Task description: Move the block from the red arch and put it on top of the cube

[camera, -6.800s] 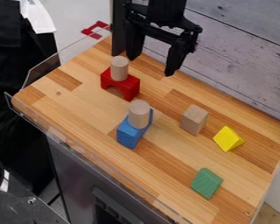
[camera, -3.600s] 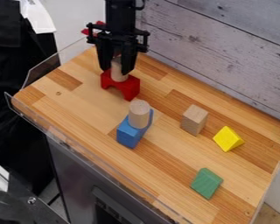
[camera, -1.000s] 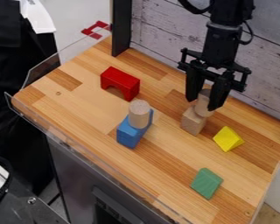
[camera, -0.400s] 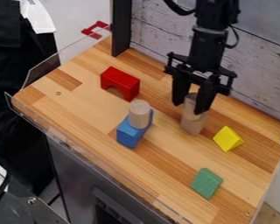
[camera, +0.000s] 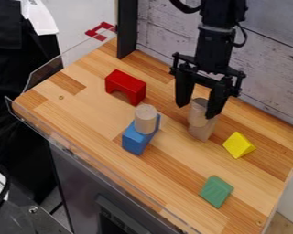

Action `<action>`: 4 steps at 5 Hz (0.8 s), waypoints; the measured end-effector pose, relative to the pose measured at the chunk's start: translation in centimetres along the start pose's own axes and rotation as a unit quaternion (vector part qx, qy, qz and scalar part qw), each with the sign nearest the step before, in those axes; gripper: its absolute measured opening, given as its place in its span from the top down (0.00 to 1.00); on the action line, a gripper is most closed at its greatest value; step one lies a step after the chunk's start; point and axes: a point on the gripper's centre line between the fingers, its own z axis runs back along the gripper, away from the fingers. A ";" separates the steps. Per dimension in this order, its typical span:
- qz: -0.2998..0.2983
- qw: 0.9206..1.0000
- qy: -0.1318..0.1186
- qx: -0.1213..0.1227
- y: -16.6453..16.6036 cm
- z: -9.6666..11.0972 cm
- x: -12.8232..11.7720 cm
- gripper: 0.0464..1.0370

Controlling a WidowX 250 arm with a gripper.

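The black gripper (camera: 199, 111) hangs at the right of centre, its fingers parted around the light wooden cylinder block (camera: 198, 115), with a thin gap at the left finger. This cylinder is upright on the wooden cube (camera: 201, 132), toward the left part of its top; the right finger and the cylinder hide much of that top. Further left and back sits the red arch (camera: 126, 86), with nothing on it.
A second wooden cylinder (camera: 146, 119) stands on a blue block (camera: 137, 139) left of the cube. Right of the cube lies a yellow triangular block (camera: 239, 145), and nearer the front a green block (camera: 216, 191). A plank wall (camera: 265, 68) rises behind.
The cylinder went from the red arch to the cube in the gripper. Since the last earlier frame, the fingers have spread apart slightly and the gripper has shifted a little left.
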 end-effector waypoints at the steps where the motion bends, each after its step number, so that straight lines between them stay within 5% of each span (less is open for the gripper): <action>1: 0.006 1.000 0.000 0.004 0.0 0.1 0.0 0.03; 3: 0.035 0.997 -0.065 0.018 1.1 4.9 -1.3 0.04; 4: 0.059 0.995 -0.076 0.024 2.8 6.2 -2.6 0.04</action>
